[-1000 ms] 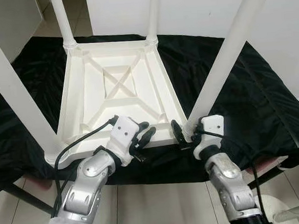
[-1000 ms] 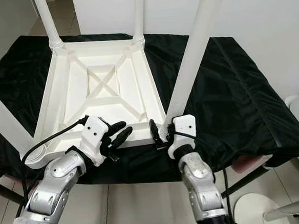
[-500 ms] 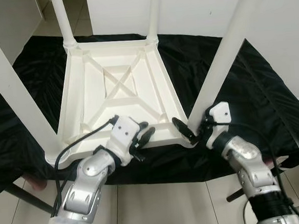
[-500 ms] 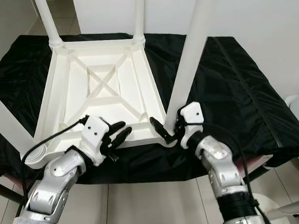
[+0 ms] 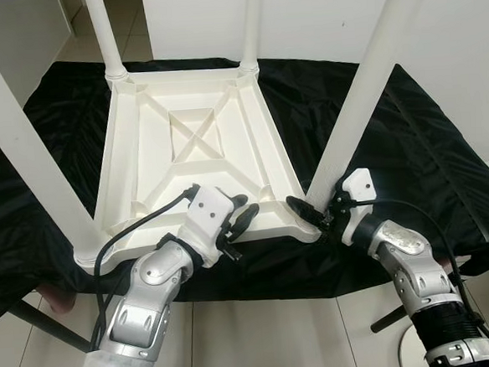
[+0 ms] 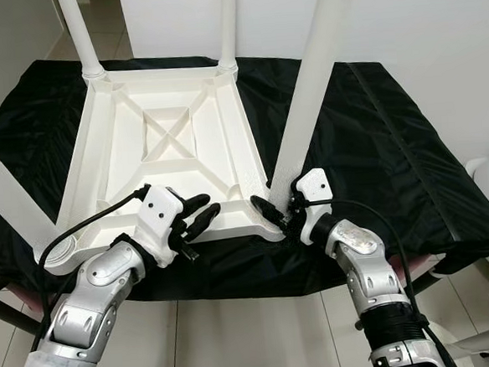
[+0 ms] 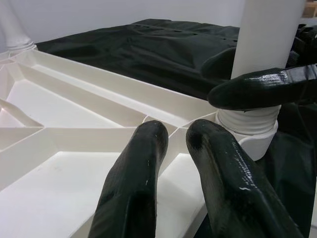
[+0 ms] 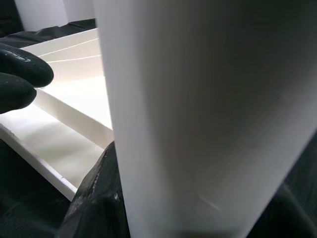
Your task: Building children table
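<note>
the head views show a white children's table [image 5: 193,149] lying upside down on a black cloth [image 5: 392,139], with four white legs rising from its corners. the left wrist view adds a close look at the near right leg [image 7: 265,44]: its ribbed collar [image 7: 247,121] sits in the corner socket, and one black finger of the right gripper lies across the leg just above that collar. the right wrist view shows the same leg very close, with a black finger [image 8: 94,193] wrapped around its base.

the right gripper [image 5: 318,216] is at the near right corner of the table, its fingers spread around the base of the near right leg and touching it. the left gripper [image 5: 237,222] rests over the near rim [image 5: 264,224] of the table, just left of that corner; its two fingers [image 7: 133,183] lie almost together, a narrow gap between them, holding nothing.
</note>
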